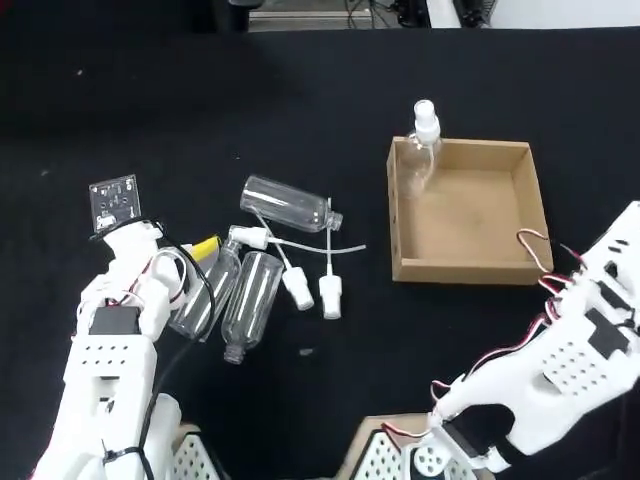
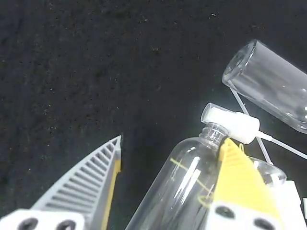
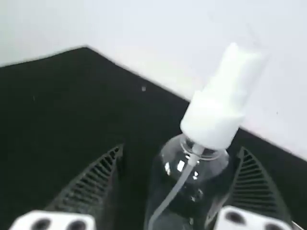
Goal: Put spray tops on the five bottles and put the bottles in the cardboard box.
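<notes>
My left gripper (image 2: pixel 175 143) is open low over the table, its grey and yellow fingers (image 2: pixel 240 177) on either side of a clear bottle (image 2: pixel 177 187) that lies there with a white spray top (image 2: pixel 230 125) at its neck. In the high view this gripper (image 1: pixel 185 250) is at the left end of the bottle group. A second bottle (image 1: pixel 250 297) lies beside the first, and a third (image 1: pixel 288 205) lies just beyond. Two loose spray tops (image 1: pixel 298 285) (image 1: pixel 330 292) lie to their right. My right gripper (image 3: pixel 180 148) is open around a clear bottle (image 3: pixel 192 187) capped with a spray top (image 3: pixel 218 108).
The cardboard box (image 1: pixel 465 270) sits right of centre, with one capped bottle (image 1: pixel 424 145) standing in its far left corner. My right arm (image 1: pixel 580 350) rises near the box's front right corner. A small circuit board (image 1: pixel 115 200) stands by the left arm.
</notes>
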Robot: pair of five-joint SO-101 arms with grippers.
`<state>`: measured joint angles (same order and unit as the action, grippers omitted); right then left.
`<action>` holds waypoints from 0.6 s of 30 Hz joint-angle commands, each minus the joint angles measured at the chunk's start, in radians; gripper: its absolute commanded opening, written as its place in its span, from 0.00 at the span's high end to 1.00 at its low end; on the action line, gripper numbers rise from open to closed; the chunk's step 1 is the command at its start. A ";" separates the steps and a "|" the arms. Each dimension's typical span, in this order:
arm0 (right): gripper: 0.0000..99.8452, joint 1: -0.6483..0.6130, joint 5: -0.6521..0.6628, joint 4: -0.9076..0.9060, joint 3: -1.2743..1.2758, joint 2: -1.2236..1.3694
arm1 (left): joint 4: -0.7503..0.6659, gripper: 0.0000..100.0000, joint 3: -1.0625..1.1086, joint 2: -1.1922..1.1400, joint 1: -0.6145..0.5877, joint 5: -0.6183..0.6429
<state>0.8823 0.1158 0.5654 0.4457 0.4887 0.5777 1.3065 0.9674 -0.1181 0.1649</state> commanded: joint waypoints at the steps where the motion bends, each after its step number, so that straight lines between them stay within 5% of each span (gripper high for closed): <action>1: 0.70 0.021 0.000 -0.051 -0.097 -0.061 | -0.021 0.70 -0.010 0.015 -0.010 0.003; 18: 0.70 0.055 0.000 -0.058 -0.120 -0.001 | -0.021 0.70 -0.010 0.015 -0.010 0.003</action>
<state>0.9007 0.1158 0.5148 0.3751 0.4887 0.5777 1.3065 0.9674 -0.1181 0.1649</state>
